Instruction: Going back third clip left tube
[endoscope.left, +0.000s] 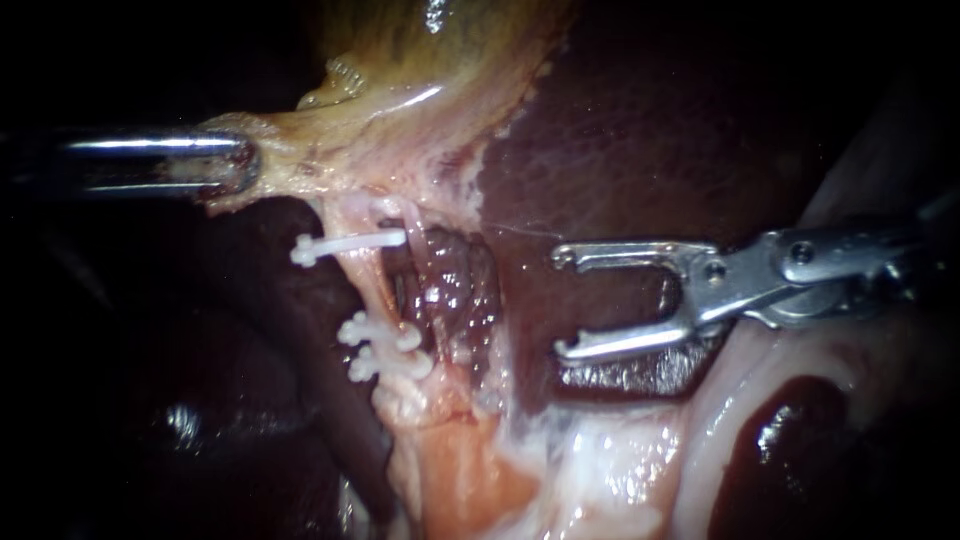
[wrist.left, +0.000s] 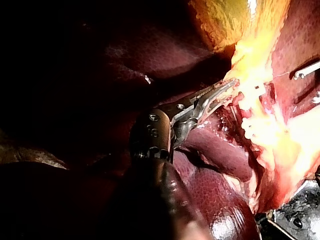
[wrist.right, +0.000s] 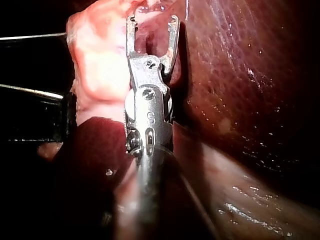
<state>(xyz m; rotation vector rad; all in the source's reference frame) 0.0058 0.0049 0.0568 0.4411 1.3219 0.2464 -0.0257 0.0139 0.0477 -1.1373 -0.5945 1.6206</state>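
Right instrument (endoscope.left: 558, 304) agape, left instrument (wrist.left: 226, 89) clamped

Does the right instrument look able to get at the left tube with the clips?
Probably yes: the right instrument, jaws open and empty, faces the tube across bare liver; the second thin tube and a strip of dark, wet tissue also lie between.

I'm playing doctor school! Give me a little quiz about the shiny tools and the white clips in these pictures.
1. How many white clips sit on the tube?
2. True or false: the right instrument holds a clip between its jaws.
3. What is the left instrument gripping? A) the tube B) pale tissue at the edge of the gallbladder C) a clip

Key:
1. Three.
2. False: its jaws are open and empty.
3. B.
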